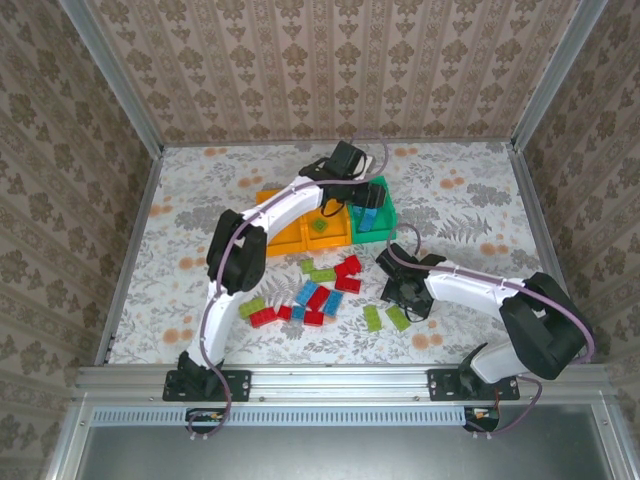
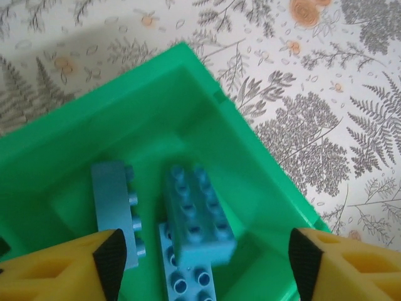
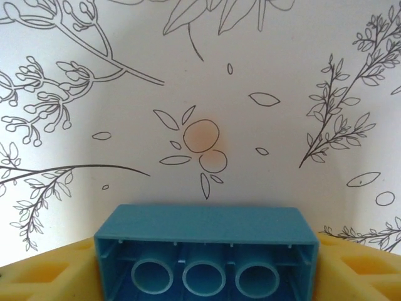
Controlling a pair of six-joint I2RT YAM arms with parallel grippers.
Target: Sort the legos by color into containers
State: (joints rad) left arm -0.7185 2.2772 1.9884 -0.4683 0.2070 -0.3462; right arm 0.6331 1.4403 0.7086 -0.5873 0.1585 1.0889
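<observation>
Nearest the bases, the right gripper hangs low over the floral table. In its wrist view the yellow fingers stand at both ends of a light blue brick, and the jaws are closing but don't grip it yet. The hollow underside with three round tubes faces the camera, and the frame's bottom edge cuts off its lower part and most of the fingers.

Just left of that gripper the loose legos lie scattered on the table: red, light blue and lime green pieces, some touching, too small to count surely.

Beyond them sit the containers in a joined row: two orange bins and a green bin at the right end. The left arm crosses over the orange pair and hides part of them; a lime green brick shows in the middle one.

The left gripper hovers above the green bin, jaws wide apart with nothing between the black pads. Below lie three blue bricks, one on its side, one tilted over a flat one cut off by the frame.
</observation>
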